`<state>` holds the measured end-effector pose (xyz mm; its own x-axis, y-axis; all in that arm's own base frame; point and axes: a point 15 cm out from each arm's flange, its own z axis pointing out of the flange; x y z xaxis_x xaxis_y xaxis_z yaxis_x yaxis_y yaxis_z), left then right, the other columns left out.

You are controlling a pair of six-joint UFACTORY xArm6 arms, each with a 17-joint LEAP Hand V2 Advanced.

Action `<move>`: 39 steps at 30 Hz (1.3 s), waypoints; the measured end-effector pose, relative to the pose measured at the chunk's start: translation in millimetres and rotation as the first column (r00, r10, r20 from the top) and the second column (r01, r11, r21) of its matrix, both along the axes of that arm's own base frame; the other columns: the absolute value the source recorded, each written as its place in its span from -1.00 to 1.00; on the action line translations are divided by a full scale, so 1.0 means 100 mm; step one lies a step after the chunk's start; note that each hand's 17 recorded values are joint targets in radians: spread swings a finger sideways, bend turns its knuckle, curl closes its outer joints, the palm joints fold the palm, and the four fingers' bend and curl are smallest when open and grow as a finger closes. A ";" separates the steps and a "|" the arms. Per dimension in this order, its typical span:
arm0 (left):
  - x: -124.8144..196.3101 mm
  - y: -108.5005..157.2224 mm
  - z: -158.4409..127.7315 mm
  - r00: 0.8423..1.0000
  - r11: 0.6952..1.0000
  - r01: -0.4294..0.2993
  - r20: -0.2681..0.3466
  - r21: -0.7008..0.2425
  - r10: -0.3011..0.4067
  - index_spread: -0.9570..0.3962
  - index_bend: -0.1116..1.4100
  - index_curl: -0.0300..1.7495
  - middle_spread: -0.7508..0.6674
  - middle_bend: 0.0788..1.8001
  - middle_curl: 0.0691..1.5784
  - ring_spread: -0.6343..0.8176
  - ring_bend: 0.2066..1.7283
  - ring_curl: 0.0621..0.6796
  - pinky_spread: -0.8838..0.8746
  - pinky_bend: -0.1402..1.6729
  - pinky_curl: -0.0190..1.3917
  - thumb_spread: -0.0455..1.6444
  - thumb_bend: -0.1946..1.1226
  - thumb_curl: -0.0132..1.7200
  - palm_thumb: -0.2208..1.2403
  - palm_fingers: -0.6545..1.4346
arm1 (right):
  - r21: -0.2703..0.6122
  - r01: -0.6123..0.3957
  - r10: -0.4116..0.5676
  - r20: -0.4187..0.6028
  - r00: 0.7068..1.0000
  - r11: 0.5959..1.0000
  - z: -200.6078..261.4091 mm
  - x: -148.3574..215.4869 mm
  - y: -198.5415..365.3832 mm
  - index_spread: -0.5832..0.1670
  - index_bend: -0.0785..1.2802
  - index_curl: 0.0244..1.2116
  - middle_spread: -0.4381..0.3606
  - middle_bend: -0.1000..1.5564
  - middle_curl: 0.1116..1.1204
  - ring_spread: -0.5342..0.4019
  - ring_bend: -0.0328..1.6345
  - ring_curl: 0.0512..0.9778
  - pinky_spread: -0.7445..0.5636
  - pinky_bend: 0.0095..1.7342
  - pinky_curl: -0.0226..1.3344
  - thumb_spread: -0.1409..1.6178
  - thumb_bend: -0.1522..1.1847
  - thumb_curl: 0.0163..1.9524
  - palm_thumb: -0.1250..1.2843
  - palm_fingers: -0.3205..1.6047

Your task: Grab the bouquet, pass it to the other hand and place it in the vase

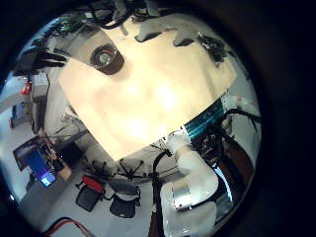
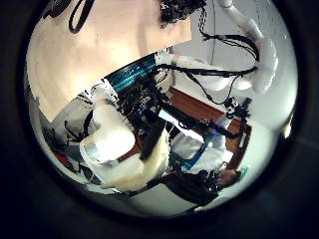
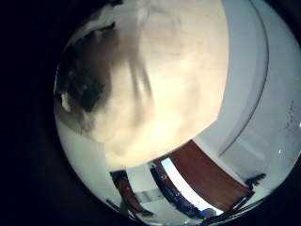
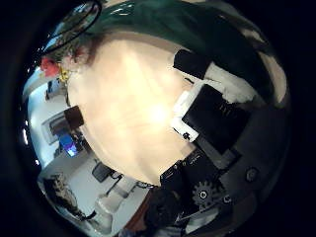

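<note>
In the right thumb side palm view the bouquet (image 4: 63, 59), a bunch of flowers with dark leaves, is in my right hand, above the pale table (image 4: 138, 109). The dark vase (image 4: 74, 117) stands near the table's edge, away from the bouquet. My right hand (image 4: 212, 109) is well above the table, its fingers closed around the bouquet. The left little finger side palm view looks down on the vase's round mouth (image 1: 106, 59) from high up. My left hand (image 1: 148, 20) shows there only as finger parts at the view's edge, with nothing between them.
A small dark thing (image 1: 212, 44) sits at a table corner, too small to tell what it is. A white arm (image 2: 110, 134) rises beside the table. A dark blurred shape (image 3: 89, 89) is held above the table in the right little finger side palm view. Chairs (image 1: 123, 202) stand on the floor.
</note>
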<state>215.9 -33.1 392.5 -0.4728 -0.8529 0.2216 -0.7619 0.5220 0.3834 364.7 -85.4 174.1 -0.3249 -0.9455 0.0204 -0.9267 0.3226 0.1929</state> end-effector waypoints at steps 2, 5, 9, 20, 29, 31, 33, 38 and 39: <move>-0.01 0.00 0.00 1.000 1.000 0.000 -0.001 0.000 0.000 0.38 -0.61 -0.54 0.54 -0.88 -0.70 0.64 -0.66 -0.53 0.73 -0.46 -0.75 0.43 -0.73 -0.66 -0.39 -0.25 | -0.015 0.006 -0.005 0.055 0.998 1.000 0.18 0.05 -0.07 -0.32 0.58 0.32 -0.28 0.59 0.25 -0.31 0.64 0.08 -0.29 0.57 -0.37 0.24 -0.68 -0.41 0.73 0.64; 0.00 0.00 0.02 1.000 1.000 0.000 0.002 0.000 0.000 0.38 -0.61 -0.54 0.54 -0.88 -0.70 0.64 -0.66 -0.53 0.73 -0.46 -0.75 0.43 -0.73 -0.66 -0.39 -0.25 | -0.036 0.000 0.005 0.126 0.992 0.999 0.45 0.07 -0.17 -0.24 0.67 0.37 -0.24 0.65 0.27 -0.29 0.70 0.15 -0.23 0.63 -0.31 0.23 -0.66 -0.36 0.80 0.60; 0.00 0.01 0.03 1.000 1.000 -0.002 0.004 0.000 0.002 0.38 -0.61 -0.54 0.55 -0.88 -0.70 0.64 -0.66 -0.53 0.73 -0.46 -0.75 0.43 -0.73 -0.66 -0.39 -0.25 | -0.060 -0.004 0.017 0.229 0.973 0.998 0.92 0.01 -0.32 -0.18 0.73 0.40 -0.21 0.69 0.27 -0.27 0.74 0.20 -0.20 0.65 -0.26 0.20 -0.67 -0.31 0.82 0.57; 0.07 0.01 0.12 0.999 1.000 -0.019 0.031 -0.015 0.020 0.38 -0.60 -0.54 0.54 -0.88 -0.70 0.64 -0.67 -0.53 0.73 -0.47 -0.75 0.42 -0.73 -0.66 -0.39 -0.24 | 0.045 -0.036 0.011 0.463 0.886 0.998 2.10 -0.23 -0.16 -0.06 0.82 0.38 -0.17 0.74 0.23 -0.24 0.78 0.25 -0.16 0.62 -0.16 0.17 -0.72 -0.19 0.81 0.56; 0.20 -0.10 0.22 0.995 0.988 -0.084 0.035 -0.130 0.089 0.39 -0.61 -0.53 0.52 -0.88 -0.70 0.62 -0.67 -0.54 0.72 -0.48 -0.75 0.42 -0.73 -0.66 -0.38 -0.22 | 0.294 -0.095 -0.126 0.649 0.750 0.951 2.92 -0.31 0.03 -0.01 0.86 0.35 -0.16 0.76 0.19 -0.23 0.79 0.26 -0.15 0.59 -0.09 0.15 -0.76 -0.11 0.81 0.55; 0.25 -0.17 0.25 0.993 0.976 -0.107 0.032 -0.187 0.115 0.40 -0.61 -0.53 0.52 -0.87 -0.69 0.62 -0.67 -0.55 0.71 -0.48 -0.75 0.42 -0.73 -0.66 -0.38 -0.21 | 0.356 -0.129 -0.164 0.683 0.712 0.925 3.10 -0.31 0.11 0.00 0.87 0.34 -0.15 0.77 0.18 -0.22 0.79 0.26 -0.15 0.58 -0.07 0.15 -0.77 -0.09 0.81 0.55; 0.31 -0.21 0.31 0.988 0.957 -0.138 0.032 -0.253 0.151 0.40 -0.62 -0.53 0.51 -0.87 -0.69 0.61 -0.66 -0.54 0.70 -0.48 -0.75 0.42 -0.73 -0.66 -0.38 -0.19 | 0.411 -0.172 -0.191 0.703 0.685 0.895 3.22 -0.30 0.21 0.01 0.87 0.33 -0.15 0.77 0.17 -0.22 0.79 0.26 -0.15 0.57 -0.05 0.14 -0.78 -0.08 0.81 0.55; 0.48 -0.41 0.54 0.973 0.873 -0.197 0.021 -0.446 0.230 0.43 -0.62 -0.54 0.49 -0.86 -0.68 0.59 -0.64 -0.54 0.69 -0.47 -0.75 0.41 -0.73 -0.65 -0.38 -0.16 | 0.547 -0.304 -0.265 0.728 0.632 0.780 3.51 -0.32 0.46 0.02 0.88 0.31 -0.15 0.78 0.15 -0.22 0.80 0.26 -0.15 0.55 -0.02 0.14 -0.78 -0.05 0.81 0.55; 0.52 -0.45 0.61 0.969 0.853 -0.204 0.023 -0.480 0.244 0.43 -0.62 -0.54 0.49 -0.86 -0.67 0.59 -0.64 -0.54 0.68 -0.47 -0.76 0.40 -0.73 -0.65 -0.38 -0.16 | 0.588 -0.345 -0.289 0.726 0.624 0.731 3.59 -0.33 0.54 0.02 0.88 0.31 -0.15 0.78 0.14 -0.22 0.80 0.26 -0.15 0.54 -0.01 0.14 -0.78 -0.04 0.81 0.56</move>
